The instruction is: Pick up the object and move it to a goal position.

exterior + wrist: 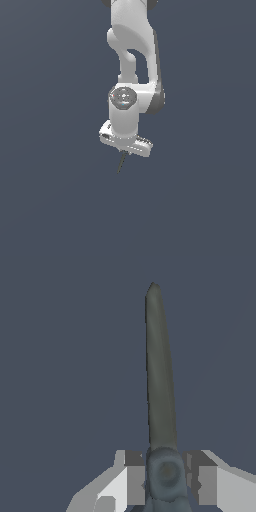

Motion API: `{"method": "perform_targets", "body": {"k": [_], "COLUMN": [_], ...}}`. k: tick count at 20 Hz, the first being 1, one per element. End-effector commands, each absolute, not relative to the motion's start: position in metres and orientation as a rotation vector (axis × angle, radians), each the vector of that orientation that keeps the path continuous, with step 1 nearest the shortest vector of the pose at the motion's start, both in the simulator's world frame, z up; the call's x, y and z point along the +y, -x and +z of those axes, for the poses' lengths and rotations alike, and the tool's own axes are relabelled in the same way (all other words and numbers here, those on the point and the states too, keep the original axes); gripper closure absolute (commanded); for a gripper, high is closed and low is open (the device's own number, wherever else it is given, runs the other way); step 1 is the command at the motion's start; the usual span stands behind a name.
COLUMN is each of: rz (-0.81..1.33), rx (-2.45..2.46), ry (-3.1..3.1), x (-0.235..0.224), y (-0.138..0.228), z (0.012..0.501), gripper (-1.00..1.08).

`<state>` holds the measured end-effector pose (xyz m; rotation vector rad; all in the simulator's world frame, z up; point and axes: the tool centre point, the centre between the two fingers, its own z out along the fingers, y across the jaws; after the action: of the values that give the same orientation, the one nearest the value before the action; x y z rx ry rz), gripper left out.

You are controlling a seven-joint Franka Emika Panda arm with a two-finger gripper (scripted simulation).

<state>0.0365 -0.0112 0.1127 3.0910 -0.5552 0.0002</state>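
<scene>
Nearest the wrist camera: gripper (165,481), its 2 grey fingers (134,476) pressed in from either side against the rounded dark base of the object (160,381). Pinched there, a slim grey-green sliver, running straight away from the lens and tapering to a blunt tip. Nothing but flat dark blue-grey backdrop (60,356) behind it.

From the exterior view: white robot arm (131,60) reaching down from the upper edge of the picture, wrist joint with a round grey cap facing the camera, then the pale gripper bar (126,141) slanting down toward the exterior view's right. Below the bar, gripper (123,151) closed on the object (121,162), seen here as 1 very thin dark stick, far narrower than the bar, tilted slightly so its lower end leans toward the exterior view's left. Lower end not touching anything visible; same uniform dark blue-grey all around, with no surface edge to be made out.
</scene>
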Motion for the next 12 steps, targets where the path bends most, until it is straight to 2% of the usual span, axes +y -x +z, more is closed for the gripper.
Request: {"method": "perform_targets", "body": {"k": [1, 12], "rz": [0.000, 0.000], "rx": [-0.555, -0.554], "ry": [-3.091, -3.091], "x": [-0.011, -0.011], "y": [-0.051, -0.100], "z": [0.123, 0.157], "gripper": [1.08, 1.08]}}
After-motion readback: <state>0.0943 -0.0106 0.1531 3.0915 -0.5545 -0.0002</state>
